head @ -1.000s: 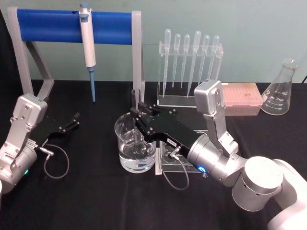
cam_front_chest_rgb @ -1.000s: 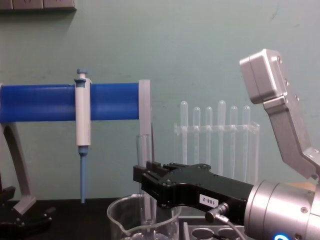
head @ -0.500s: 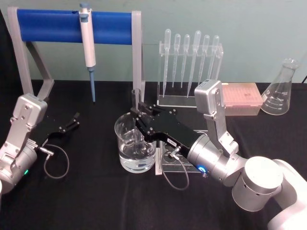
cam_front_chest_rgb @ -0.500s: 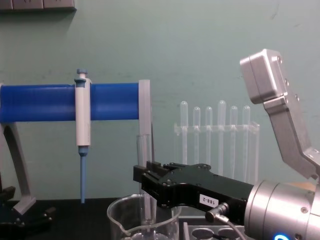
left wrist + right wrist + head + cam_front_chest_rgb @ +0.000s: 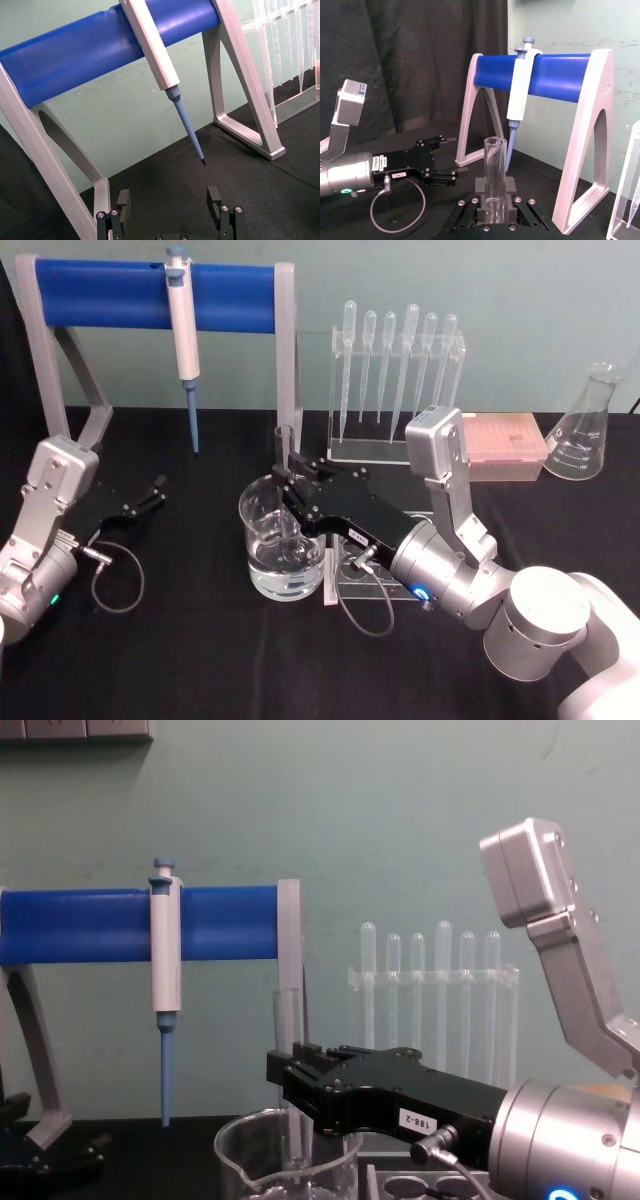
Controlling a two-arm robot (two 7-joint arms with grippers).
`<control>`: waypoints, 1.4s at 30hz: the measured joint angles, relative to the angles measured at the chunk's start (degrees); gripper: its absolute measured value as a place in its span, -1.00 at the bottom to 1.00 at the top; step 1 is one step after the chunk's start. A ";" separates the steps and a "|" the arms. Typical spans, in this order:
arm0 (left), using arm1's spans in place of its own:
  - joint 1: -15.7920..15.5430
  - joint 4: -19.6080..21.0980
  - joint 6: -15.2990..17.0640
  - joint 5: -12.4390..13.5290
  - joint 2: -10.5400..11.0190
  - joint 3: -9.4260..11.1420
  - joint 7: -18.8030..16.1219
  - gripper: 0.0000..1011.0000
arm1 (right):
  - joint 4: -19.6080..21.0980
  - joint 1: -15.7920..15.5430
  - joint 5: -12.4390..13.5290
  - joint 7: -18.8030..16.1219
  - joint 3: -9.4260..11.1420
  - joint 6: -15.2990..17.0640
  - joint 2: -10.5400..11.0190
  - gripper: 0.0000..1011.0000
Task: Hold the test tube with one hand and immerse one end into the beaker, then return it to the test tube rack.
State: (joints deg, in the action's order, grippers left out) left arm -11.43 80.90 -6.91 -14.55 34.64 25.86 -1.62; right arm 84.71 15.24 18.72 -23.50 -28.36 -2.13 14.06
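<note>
— Tube (image 5: 282,445) position?
— Upright, its lower end down inside the beaker (image 5: 250,525), which holds clear liquid and stands mid-tabletop (image 5: 200,640). The right hand (image 5: 288,472) has its fingers closed on the tube's middle, just above the beaker's rim.
— Left hand (image 5: 152,492)?
— Low at the tabletop's left, well apart from the beaker, fingers spread wide, holding nothing

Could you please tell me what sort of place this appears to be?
Probably a chemistry-style lab bench: a pipettor hangs on a blue stand, plastic pipettes fill a rack, and a conical flask stands nearby.
</note>
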 joint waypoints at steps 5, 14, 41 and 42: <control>0.00 0.00 0.00 0.00 0.00 0.00 0.00 0.98 | 0.00 0.00 0.00 0.00 0.00 0.00 0.00 -0.56; 0.00 0.00 0.00 0.00 0.00 0.00 0.00 0.98 | 0.00 0.00 0.00 0.00 0.00 0.00 0.00 -0.56; 0.00 0.00 0.00 0.00 0.00 0.00 0.00 0.98 | 0.00 0.00 0.00 0.00 0.00 0.00 0.00 -0.56; 0.00 0.00 0.00 0.00 0.00 0.00 0.00 0.98 | 0.00 0.00 0.00 0.00 0.00 0.01 0.00 -0.56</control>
State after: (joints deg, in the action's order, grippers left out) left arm -11.43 80.90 -6.91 -14.55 34.65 25.86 -1.62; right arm 84.71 15.24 18.72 -23.49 -28.36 -2.12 14.06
